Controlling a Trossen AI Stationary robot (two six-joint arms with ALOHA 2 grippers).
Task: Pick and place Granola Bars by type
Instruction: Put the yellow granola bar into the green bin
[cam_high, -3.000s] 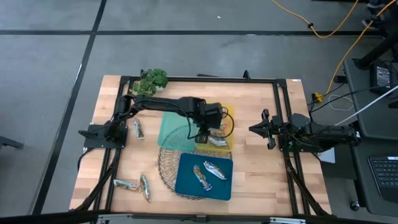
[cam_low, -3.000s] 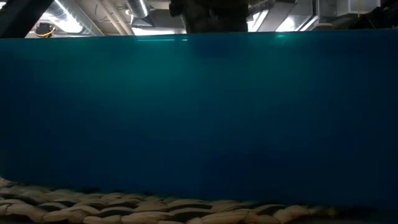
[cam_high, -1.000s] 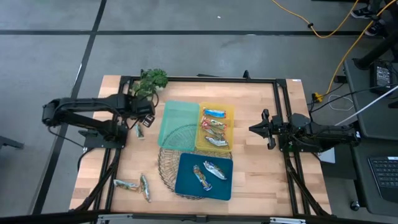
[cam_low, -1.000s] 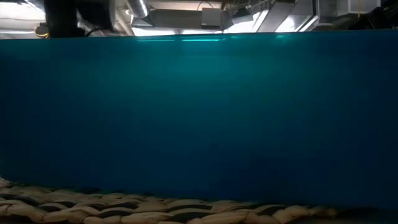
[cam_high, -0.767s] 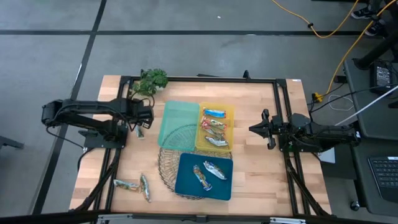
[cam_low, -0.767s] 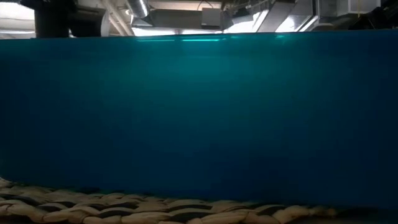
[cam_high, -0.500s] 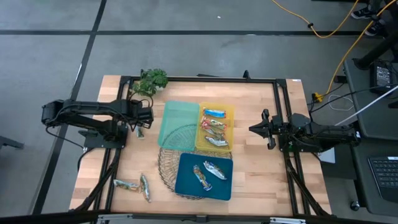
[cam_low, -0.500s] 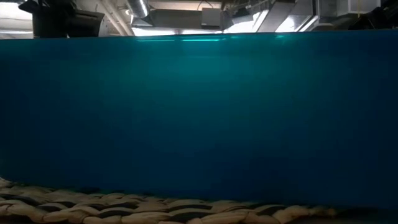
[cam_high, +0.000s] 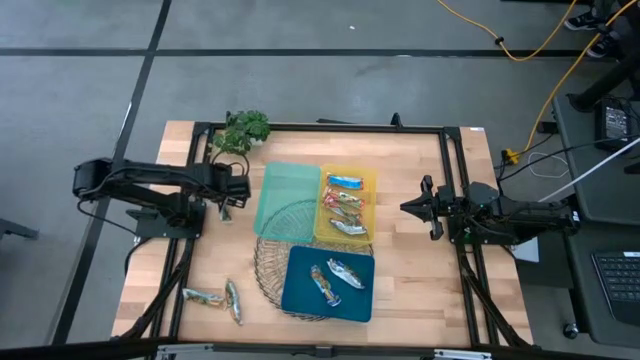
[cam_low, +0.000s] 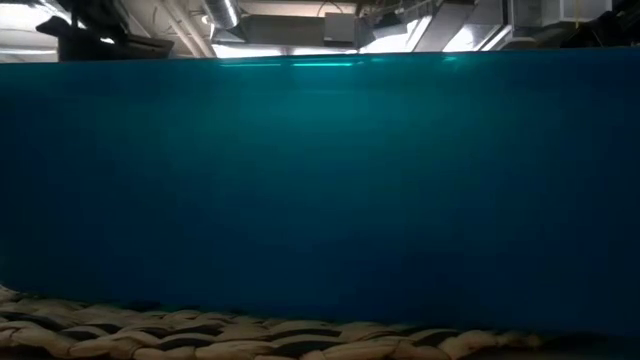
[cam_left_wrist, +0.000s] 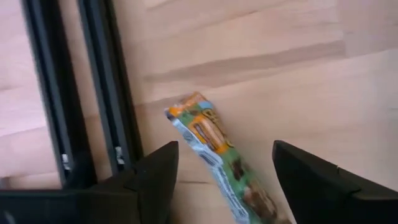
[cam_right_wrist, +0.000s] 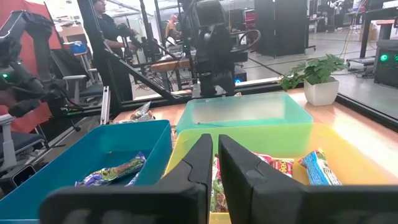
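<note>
Left gripper (cam_high: 226, 196) hangs spread wide and empty over a single granola bar (cam_left_wrist: 221, 163) lying flat on the desk near its left edge, just beside the black frame rail (cam_left_wrist: 109, 87); in the left wrist view the bar sits between the 2 dark fingers (cam_left_wrist: 152, 180) without touching either. Right gripper (cam_high: 408, 208), fingers pressed together and holding nothing, waits above the desk toward its right edge. Between the arms, 4 granola bars (cam_high: 343, 208) fill the yellow tray (cam_high: 372, 180), with the green tray (cam_high: 270, 200) beside it holding none. The blue tray (cam_high: 300, 290), nearer the front edge and resting partly on a wire basket (cam_high: 268, 262), carries 2 bars (cam_high: 335, 277). 2 more bars (cam_high: 218, 298) lie loose near the front left corner. A potted plant (cam_high: 242, 130) stands at the back edge.
</note>
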